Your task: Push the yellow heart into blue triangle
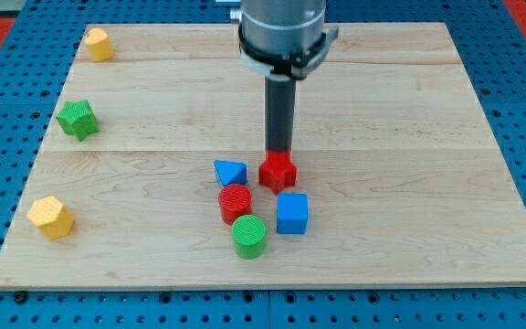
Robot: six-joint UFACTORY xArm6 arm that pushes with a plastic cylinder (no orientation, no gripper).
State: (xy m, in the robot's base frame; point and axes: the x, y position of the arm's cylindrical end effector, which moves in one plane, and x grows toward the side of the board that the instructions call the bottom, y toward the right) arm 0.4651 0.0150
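In the camera view my tip (pixel 278 152), a bare rod with no pincer to open or close, stands just above the red block (pixel 278 171), right of the blue triangle (pixel 230 172). The likely yellow heart (pixel 50 217) lies far to the triangle's upper left; I should circle behind it and push steadily down and rightward.
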